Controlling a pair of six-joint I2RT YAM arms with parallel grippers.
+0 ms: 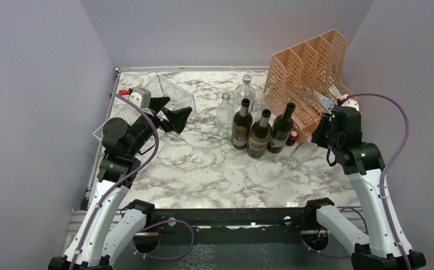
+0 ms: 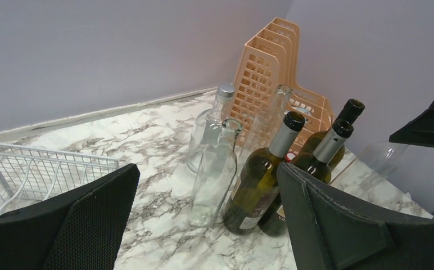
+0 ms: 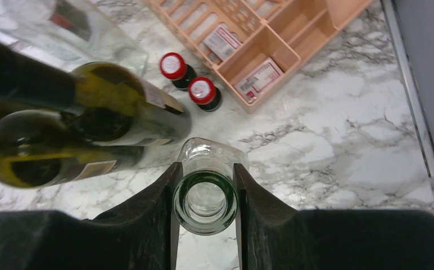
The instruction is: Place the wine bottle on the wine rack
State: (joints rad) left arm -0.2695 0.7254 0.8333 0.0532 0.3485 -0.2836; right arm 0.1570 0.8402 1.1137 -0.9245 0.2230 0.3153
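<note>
My right gripper is shut on the neck of a clear wine bottle, which is held tilted over the marble table near the right edge. From above, that gripper sits beside the orange file holder, and the clear bottle below it is faint. Three dark green wine bottles stand just left of it. The white wire wine rack lies at the far left. My left gripper hovers open in front of the rack, holding nothing; its fingers frame the bottles.
Three more clear bottles stand behind the green ones. The peach-orange file holder fills the back right corner. Two small red-capped bottles stand against its front. The table's right edge is close to my right gripper.
</note>
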